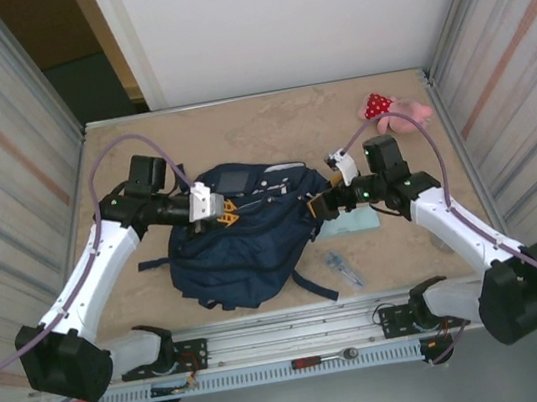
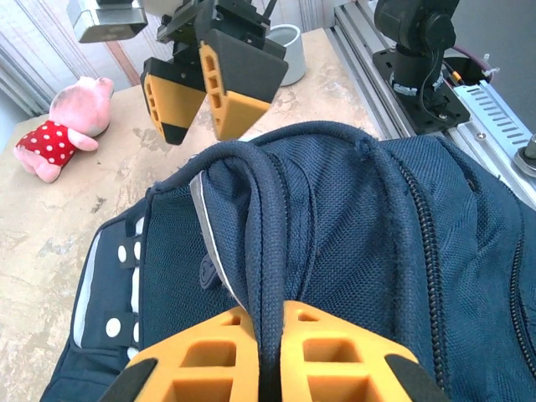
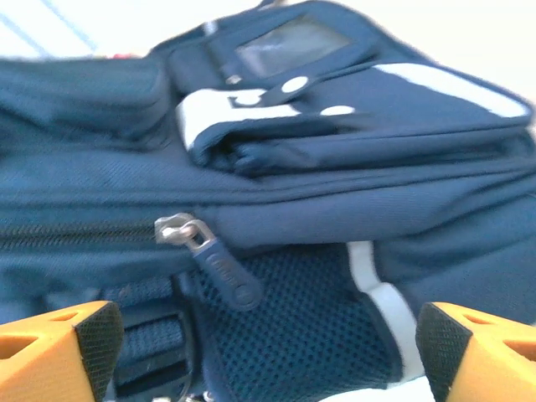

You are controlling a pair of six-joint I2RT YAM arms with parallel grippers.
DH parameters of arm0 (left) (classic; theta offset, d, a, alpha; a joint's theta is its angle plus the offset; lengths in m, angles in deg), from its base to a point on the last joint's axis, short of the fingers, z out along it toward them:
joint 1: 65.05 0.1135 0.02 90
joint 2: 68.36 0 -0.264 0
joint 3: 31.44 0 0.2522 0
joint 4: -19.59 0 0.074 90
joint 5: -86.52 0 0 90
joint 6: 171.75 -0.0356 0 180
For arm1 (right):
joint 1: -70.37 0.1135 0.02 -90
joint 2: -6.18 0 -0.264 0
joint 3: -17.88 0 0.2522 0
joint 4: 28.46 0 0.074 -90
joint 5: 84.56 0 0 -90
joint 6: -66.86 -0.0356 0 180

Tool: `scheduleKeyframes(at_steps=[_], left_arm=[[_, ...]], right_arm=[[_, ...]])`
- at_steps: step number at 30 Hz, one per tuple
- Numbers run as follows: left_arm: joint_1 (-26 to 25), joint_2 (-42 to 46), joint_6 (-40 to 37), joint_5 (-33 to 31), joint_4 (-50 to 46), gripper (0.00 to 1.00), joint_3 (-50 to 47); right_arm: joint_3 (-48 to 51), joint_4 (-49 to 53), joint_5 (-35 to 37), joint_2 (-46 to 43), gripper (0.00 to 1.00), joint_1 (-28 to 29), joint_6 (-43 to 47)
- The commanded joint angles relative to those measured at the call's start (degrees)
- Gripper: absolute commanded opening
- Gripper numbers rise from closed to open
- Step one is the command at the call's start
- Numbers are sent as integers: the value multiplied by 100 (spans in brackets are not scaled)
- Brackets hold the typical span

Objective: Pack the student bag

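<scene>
At table (image 1: 267, 125) centre, clamps bag (image 1: 246, 255) edge (image 2: 260, 218) in left gripper (image 2: 261, 343).
Faces zip pull (image 3: 219, 270) at 8 o'clock, right gripper (image 3: 268, 343) spread.

Navy backpack (image 1: 246, 250) lies flat mid tabletop (image 1: 267, 125), front pockets up, white patch and light stripes showing.

- Mottled beige table (image 1: 267, 120).
- Navy student bag (image 1: 243, 230) at its middle.
- Pink plush toy (image 1: 391, 110) near the far right corner.
- Pale green flat item (image 1: 357, 220) just right of the bag.
</scene>
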Motion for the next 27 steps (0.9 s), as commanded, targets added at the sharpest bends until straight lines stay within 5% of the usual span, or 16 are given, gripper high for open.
scheduleKeyframes(at_steps=[1, 13, 27], left_arm=[[11, 274, -340, 673, 437, 0, 60], [-48, 319, -472, 700, 420, 0, -44], [-109, 323, -266, 111, 761, 0, -192]], right_arm=[[-239, 588, -1016, 39, 86, -92, 1505], [-729, 382, -1472, 1192, 78, -90, 1753], [-1173, 1479, -2430, 1602, 37, -110, 1854]])
